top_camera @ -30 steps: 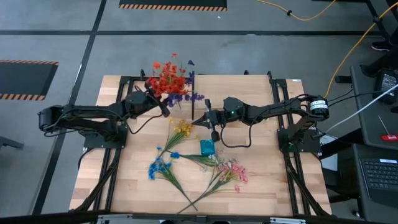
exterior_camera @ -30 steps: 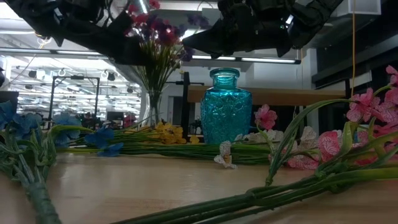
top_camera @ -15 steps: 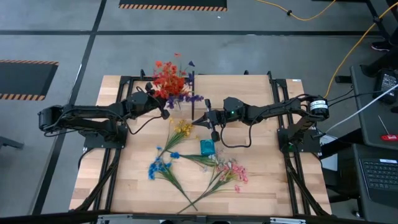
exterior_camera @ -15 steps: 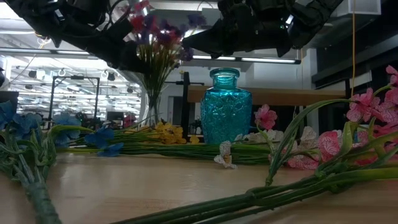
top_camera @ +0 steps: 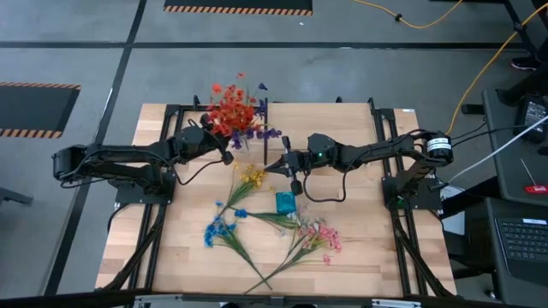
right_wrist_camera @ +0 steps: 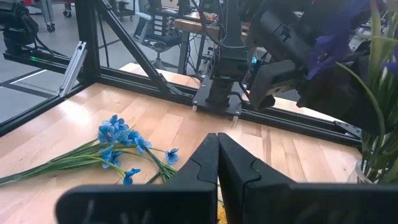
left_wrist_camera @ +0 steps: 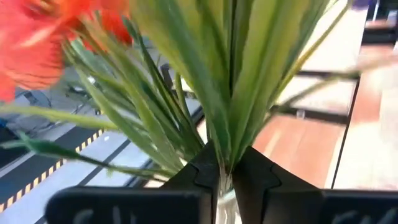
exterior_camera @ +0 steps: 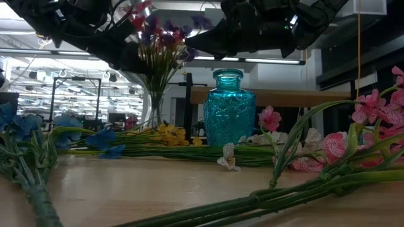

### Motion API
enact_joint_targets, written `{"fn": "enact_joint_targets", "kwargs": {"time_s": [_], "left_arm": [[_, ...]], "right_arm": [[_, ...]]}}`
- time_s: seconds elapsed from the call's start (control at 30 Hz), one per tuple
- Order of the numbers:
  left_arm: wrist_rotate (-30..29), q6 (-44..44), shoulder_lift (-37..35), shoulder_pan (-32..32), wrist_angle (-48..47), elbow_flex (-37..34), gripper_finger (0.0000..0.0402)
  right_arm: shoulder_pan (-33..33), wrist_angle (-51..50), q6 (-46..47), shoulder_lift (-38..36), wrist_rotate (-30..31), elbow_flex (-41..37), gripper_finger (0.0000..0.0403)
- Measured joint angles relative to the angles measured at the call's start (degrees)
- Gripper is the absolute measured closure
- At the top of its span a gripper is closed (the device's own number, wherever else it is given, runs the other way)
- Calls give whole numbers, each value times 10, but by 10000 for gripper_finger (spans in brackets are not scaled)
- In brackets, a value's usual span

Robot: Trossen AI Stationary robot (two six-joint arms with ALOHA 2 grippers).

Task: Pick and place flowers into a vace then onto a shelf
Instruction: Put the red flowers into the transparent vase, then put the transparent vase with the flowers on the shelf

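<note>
The left hand is seen at the back of the table. Its two fingers are pinched on the green stalks, right where they come out of the clear vase. A bunch of red, orange and purple flowers is already held in this vase. The vase is seen low down by the table top, but it cannot be told if it is standing on the table or lifted a tiny bit.

The right hand is held over the middle of the table, near the left hand. Its fingers are pressed together and nothing is held in them.

So one part of the job looks done: one bunch is in a vase. The next part does not seem to be starting yet, because the stalks are gripped and not the vase. The shelf is seen in the low view, behind the blue-green vase, and nothing can be seen on top of it there.

A lot is left. The blue-green vase is standing on the table with no flowers in it. The yellow flowers, the blue flowers and the pink flowers are lying flat on the table around that vase. They must be picked up and put in.
</note>
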Motion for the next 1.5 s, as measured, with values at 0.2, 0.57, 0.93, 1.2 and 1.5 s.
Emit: {"fn": "enact_joint_targets", "kwargs": {"time_s": [0.2,0.57,0.93,1.2,1.5], "left_arm": [[-1,14,-5,0,-7,-2,326],[-1,21,-81,-12,-69,-2,259],[-11,51,-196,-72,-143,-1,258],[-36,45,-280,-130,-235,-1,271],[-48,-18,-301,-156,-321,-1,282]], "right_arm": [[0,0,0,0,0,0,399],[0,-1,-1,0,0,0,399],[0,-3,-4,0,0,0,399],[0,-10,-17,0,0,0,399],[0,-26,-15,0,0,0,399]]}}
